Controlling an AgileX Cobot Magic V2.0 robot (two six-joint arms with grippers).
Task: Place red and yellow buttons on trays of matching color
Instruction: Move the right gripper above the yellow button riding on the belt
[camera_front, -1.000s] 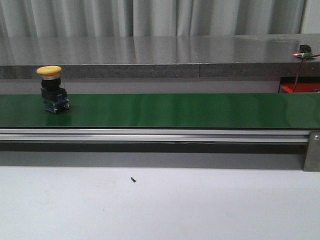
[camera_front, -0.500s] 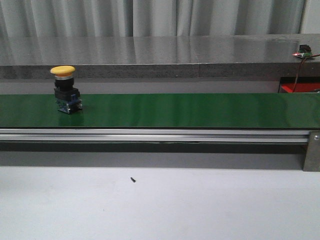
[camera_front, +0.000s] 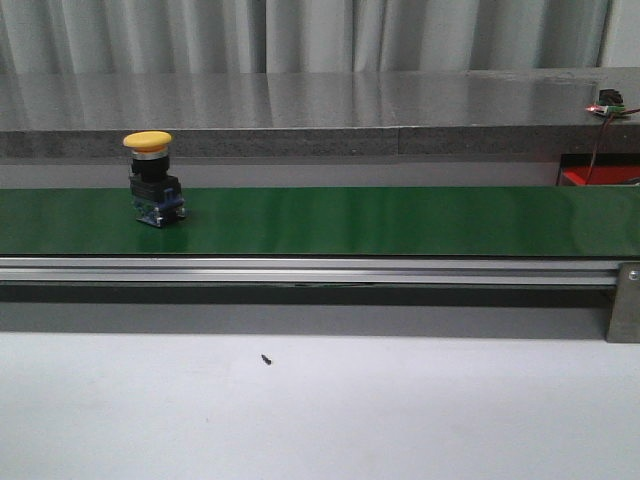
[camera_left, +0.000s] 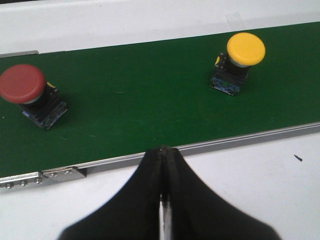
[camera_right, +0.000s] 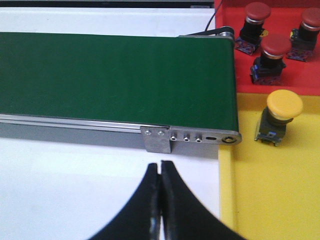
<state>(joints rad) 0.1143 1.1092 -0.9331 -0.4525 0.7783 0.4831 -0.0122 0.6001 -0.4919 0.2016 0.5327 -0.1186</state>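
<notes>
Both my claws are pressed together and holding nothing. Left gripper (camera_left: 163, 152) hangs over the white table (camera_left: 260, 190) just off the near rail of the green conveyor belt (camera_left: 140, 105). Two buttons stand upright on the belt in its view: a yellow button (camera_left: 239, 61) toward the belt's far edge and a red button (camera_left: 29, 95), well apart from each other along the belt. Front camera only picks up the yellow one (camera_front: 153, 178), on the left part of the belt; a small dark speck (camera_front: 266, 358) lies on the table in front. Right gripper (camera_right: 160, 167) hangs over the table near the belt's end bracket (camera_right: 190, 137). Past that end, the yellow tray (camera_right: 280, 195) carries one yellow-capped button (camera_right: 279, 116) upright, close to the tray's border with the red tray (camera_right: 300, 75). The red tray carries three red-capped buttons (camera_right: 270, 57), clustered near each other, one cut by the frame edge.
</notes>
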